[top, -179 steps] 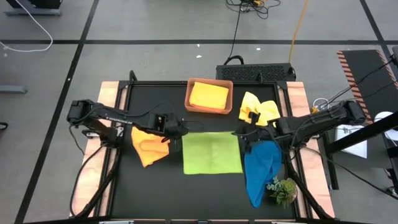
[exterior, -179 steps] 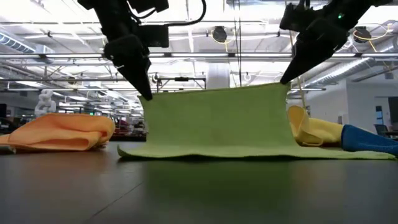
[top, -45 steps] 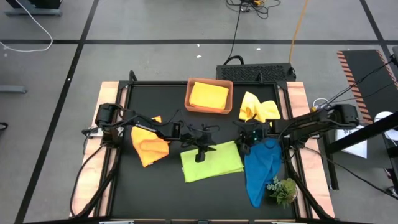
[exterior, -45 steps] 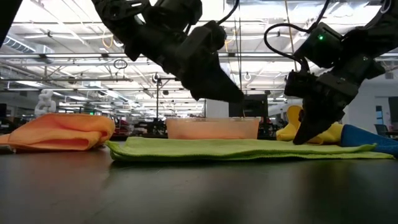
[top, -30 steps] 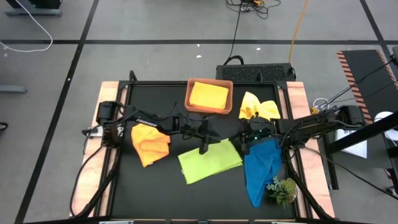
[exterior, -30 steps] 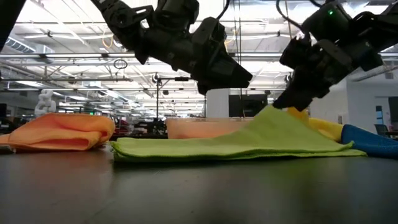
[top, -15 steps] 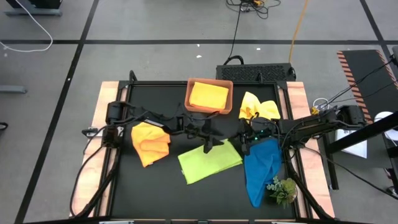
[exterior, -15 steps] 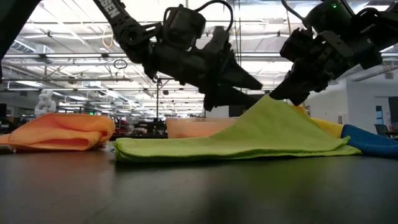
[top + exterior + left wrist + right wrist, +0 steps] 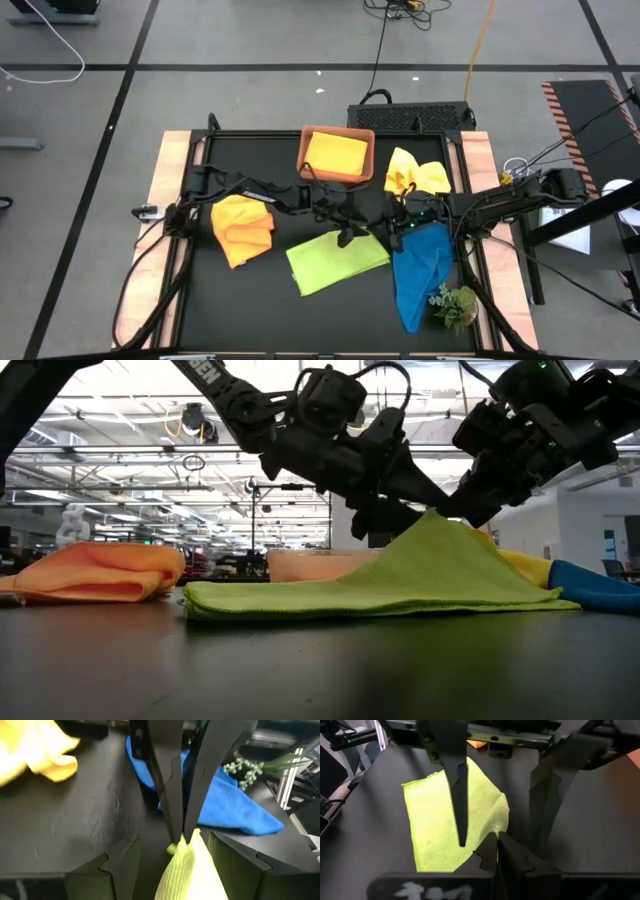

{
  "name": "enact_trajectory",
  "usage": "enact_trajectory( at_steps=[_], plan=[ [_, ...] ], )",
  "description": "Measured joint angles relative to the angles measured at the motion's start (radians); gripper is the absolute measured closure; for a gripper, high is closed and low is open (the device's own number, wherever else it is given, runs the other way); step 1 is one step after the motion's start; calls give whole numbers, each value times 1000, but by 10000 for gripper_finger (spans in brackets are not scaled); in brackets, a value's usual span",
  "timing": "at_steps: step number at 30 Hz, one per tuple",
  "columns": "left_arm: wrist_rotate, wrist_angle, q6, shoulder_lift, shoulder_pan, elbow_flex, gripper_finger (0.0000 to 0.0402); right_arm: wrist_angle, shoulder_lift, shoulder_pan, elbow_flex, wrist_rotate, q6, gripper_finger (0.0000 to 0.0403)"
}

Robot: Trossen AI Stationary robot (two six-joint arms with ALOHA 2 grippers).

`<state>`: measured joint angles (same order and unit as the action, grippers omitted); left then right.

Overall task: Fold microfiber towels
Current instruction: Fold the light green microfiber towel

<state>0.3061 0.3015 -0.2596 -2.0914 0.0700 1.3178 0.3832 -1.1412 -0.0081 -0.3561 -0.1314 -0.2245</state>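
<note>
One fold shows in the lime towel (image 9: 337, 262), which lies doubled over on the table (image 9: 250, 310) with one corner pinched shut in the right claw (image 9: 452, 517) and lifted into a peak. Just beside that corner, facing the right claw, the left claw (image 9: 345, 238) hangs with its jaws apart, holding nothing. Beyond the left claw, back along its arm, the orange towel (image 9: 243, 228) sits loosely folded. Under the right arm the blue towel (image 9: 420, 272) lies crumpled, with a sprig (image 9: 455, 303) at its far end, and a rumpled yellow towel (image 9: 414, 174) is close behind that claw. Another yellow towel (image 9: 335, 154) rests folded in the tray (image 9: 305, 160). By my reading, the lime towel is half done, and the blue and loose yellow towels remain
</note>
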Motion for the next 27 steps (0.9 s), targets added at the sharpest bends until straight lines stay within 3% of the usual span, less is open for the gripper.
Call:
enact_trajectory(
  at_steps=[23, 27],
  plan=[
    [7, -47, 22, 6, -7, 0, 164, 9, 0, 10, 0, 0, 1, 403],
    [7, -48, 32, 6, -7, 0, 195, 10, 0, 10, 0, 0, 1, 403]
  ],
)
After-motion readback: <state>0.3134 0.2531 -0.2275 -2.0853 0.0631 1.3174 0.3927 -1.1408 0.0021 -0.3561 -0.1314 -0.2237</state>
